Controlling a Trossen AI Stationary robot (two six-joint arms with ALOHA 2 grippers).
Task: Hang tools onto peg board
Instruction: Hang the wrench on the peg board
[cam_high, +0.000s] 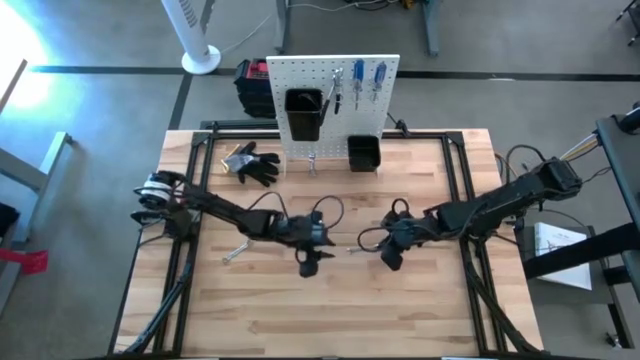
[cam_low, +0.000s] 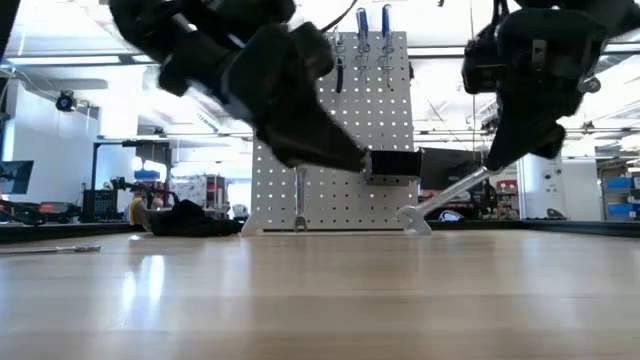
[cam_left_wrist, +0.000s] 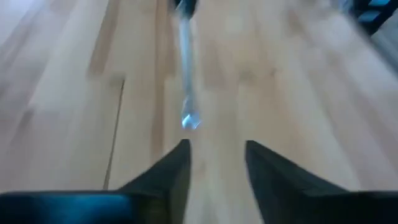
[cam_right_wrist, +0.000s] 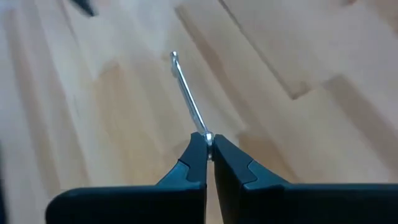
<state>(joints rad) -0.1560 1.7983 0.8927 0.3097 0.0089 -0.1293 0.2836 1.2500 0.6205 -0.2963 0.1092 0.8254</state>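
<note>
My right gripper (cam_right_wrist: 210, 140) is shut on a slim silver wrench (cam_right_wrist: 188, 93) over the middle of the table; the wrench also shows in the high view (cam_high: 353, 248). My left gripper (cam_left_wrist: 217, 155) is open and empty. It faces the wrench's free end (cam_left_wrist: 189, 120), with its fingers just short of that end, one to either side of its line. The white peg board (cam_high: 335, 95) stands at the table's far edge with two black bins (cam_high: 303, 113) and several tools hanging at its top right (cam_high: 358, 85). My right gripper pinches one end of the wrench (cam_right_wrist: 206, 134) between its two fingertips. The wrench runs on past the fingers, at an angle to them. In the low view it slants down from the fingers (cam_low: 490, 170) to its free end (cam_low: 412, 214), clear of the table.
A second silver wrench (cam_high: 235, 252) lies flat on the table to the left of my left gripper. Black work gloves (cam_high: 252, 163) lie at the far left beside the peg board. Another silver tool (cam_high: 312, 160) stands at the board's foot. The near half of the tabletop (cam_high: 330, 320) is bare wood.
</note>
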